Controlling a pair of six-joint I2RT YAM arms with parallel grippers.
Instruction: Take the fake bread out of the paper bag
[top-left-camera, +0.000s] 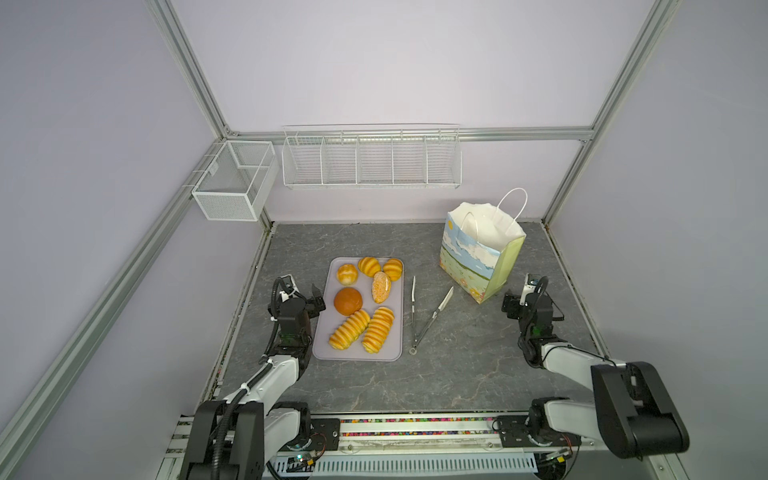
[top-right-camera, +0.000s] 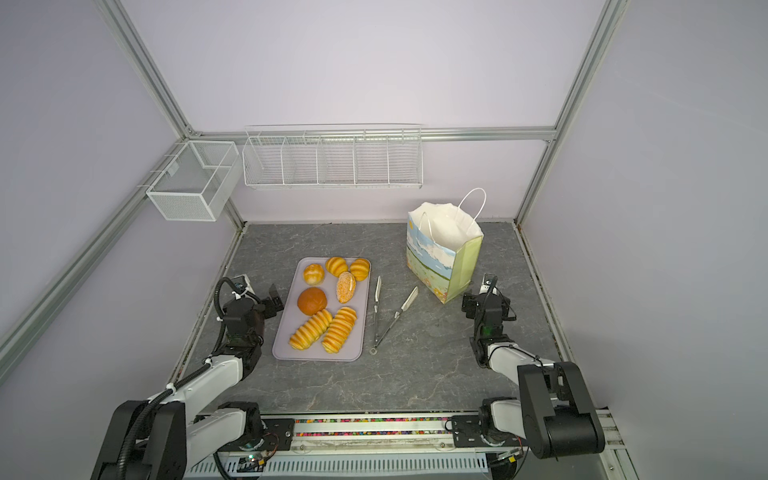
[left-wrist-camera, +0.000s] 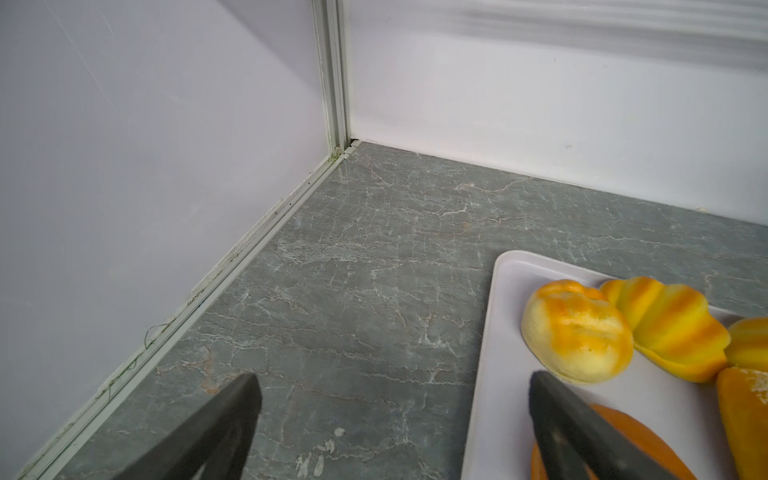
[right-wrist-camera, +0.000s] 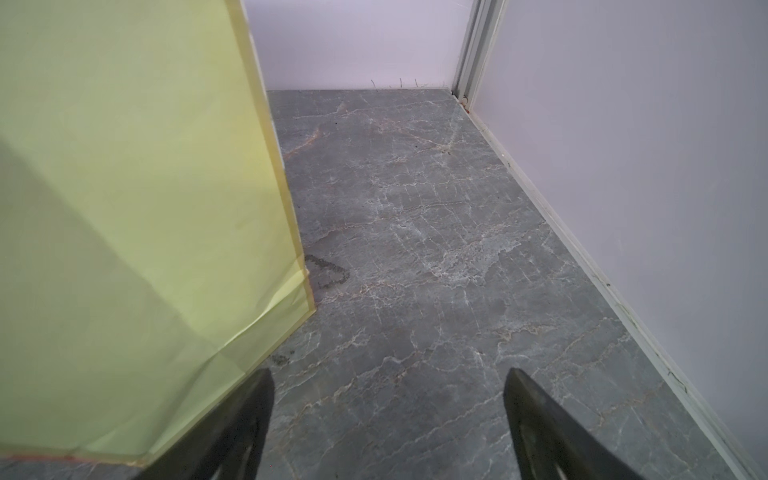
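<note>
Bread count on tray: seven. Fake bread (top-left-camera: 348, 301) lies wholly on the pale tray (top-left-camera: 325, 347), left of centre in both top views. Three ridged buns sit at the far end with the speckled oval (top-left-camera: 381, 286) just beside them. The brown round bun is mid-tray and two long loaves (top-left-camera: 350, 329) are at the near end. None is in a claw.

Paper bag (top-left-camera: 473, 257) stands upright far right, well apart from the tray, mouth open. The inside shows white paper only. No bread is seen in it, though the bottom is hidden from the top views.

Tongs (top-left-camera: 432, 316) lie spread on the table (top-left-camera: 457, 374) between tray and bag, touched by neither arm.

Left gripper (left-wrist-camera: 392, 380) is low at the tray's left edge, jaws wide apart and empty. One finger overlaps the tray rim in the wrist view; contact cannot be told.

Right gripper (right-wrist-camera: 387, 376) is low just beside the bag's green side panel (right-wrist-camera: 124, 187), jaws wide apart and empty.

Step, as judged: unloading looks finished, or at its last check, with both arms parked and free.

Next move, as judged: confirm the bag is empty. If anything remains, the right arm must lift above the rim and go straight down through the mouth, clear of the cord handles (top-left-camera: 513, 203). The light bag could tip.
</note>
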